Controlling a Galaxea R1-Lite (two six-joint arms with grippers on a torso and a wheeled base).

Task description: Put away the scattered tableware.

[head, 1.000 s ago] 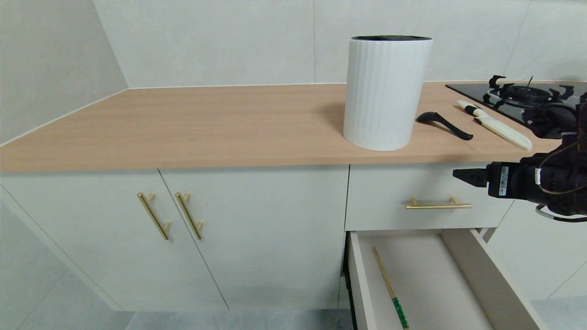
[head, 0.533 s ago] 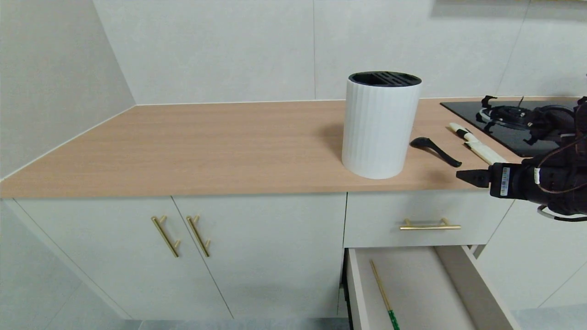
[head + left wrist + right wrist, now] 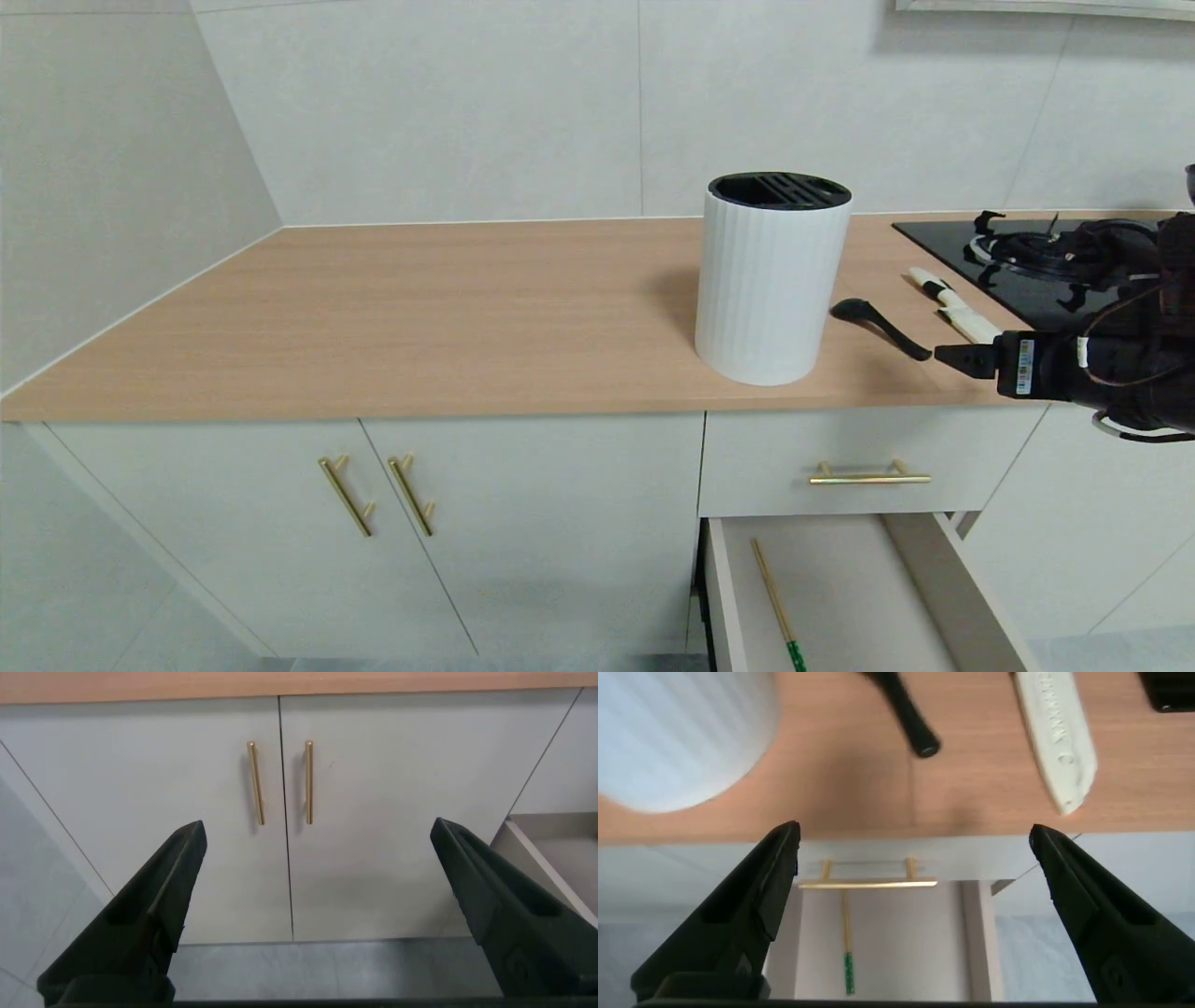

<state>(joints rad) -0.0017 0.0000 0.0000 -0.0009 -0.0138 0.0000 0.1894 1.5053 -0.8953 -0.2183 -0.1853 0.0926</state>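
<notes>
**Both end effectors open and empty; tableware on the surface and in the drawer**

The right end effector (image 3: 950, 359) hung at the front edge of the light wooden surface (image 3: 467, 308), above the open white drawer (image 3: 943, 579). Its two black fingers were spread wide in the right wrist view (image 3: 913, 833) and gripped nothing. Just ahead of it lay the black long-handled spoon (image 3: 878, 327), its handle end pointing towards the fingertips but clear of them. The cream-white sheathed knife (image 3: 952, 303) lay beside the spoon, on the side towards the black glass gas hob (image 3: 1018, 261). On the spoon's other side stood the white ribbed cylindrical holder (image 3: 770, 280), upright, with a black slotted top. A pair of wooden chopsticks with green ends (image 3: 773, 602) lay lengthwise in the drawer, close to its left wall. The drawer with the brass bar handle (image 3: 870, 478) above it was closed. The left end effector (image 3: 317, 826) was likewise wide open and empty, facing the white cabinet doors (image 3: 374, 812) below the surface, where two upright brass handles (image 3: 255, 782) flanked the seam.
</notes>
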